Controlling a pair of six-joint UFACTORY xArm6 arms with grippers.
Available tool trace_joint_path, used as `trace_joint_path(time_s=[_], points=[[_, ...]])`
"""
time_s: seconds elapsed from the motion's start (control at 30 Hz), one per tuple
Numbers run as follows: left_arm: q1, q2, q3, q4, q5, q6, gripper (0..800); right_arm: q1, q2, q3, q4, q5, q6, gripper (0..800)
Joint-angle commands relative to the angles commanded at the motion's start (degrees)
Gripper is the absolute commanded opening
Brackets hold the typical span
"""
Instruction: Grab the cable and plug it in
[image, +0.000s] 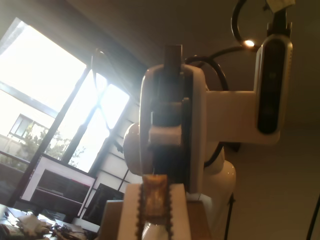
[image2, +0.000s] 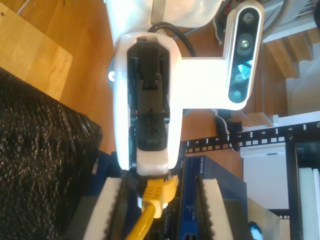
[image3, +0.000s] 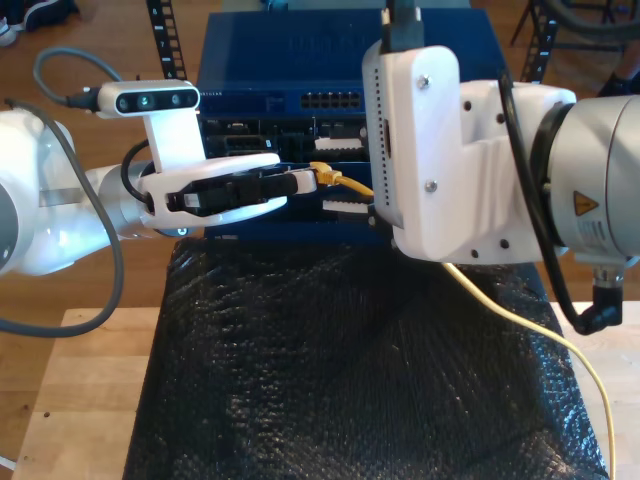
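The yellow cable (image3: 343, 182) ends in a yellow-booted plug (image3: 322, 172), held in front of the blue network switch (image3: 300, 60). My first gripper (image3: 305, 180), on the arm at the exterior view's left, is shut on the plug (image: 154, 192). My second gripper (image3: 350, 200), on the big arm at the exterior view's right, is open. Its pads (image2: 122, 210) stand apart on either side of the plug's boot (image2: 159, 192), which runs into the first gripper's tip (image2: 150, 167). Behind the second arm the cable trails off towards the exterior view's lower right.
A black foam mat (image3: 330, 370) covers the wooden table (image3: 90, 400) in front of the switch. A row of ports (image3: 335, 101) lines the switch's front. A black rack rail (image2: 260, 135) with numbered holes stands beside the switch (image2: 192, 200). The two grippers face each other closely.
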Motion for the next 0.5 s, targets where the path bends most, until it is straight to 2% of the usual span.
trace_joint_path(time_s=[0.5], points=[[0.0,-0.2,-0.5,0.0,0.0,-0.4,8,0.0,0.0,0.0,0.0,0.1,0.2,263]])
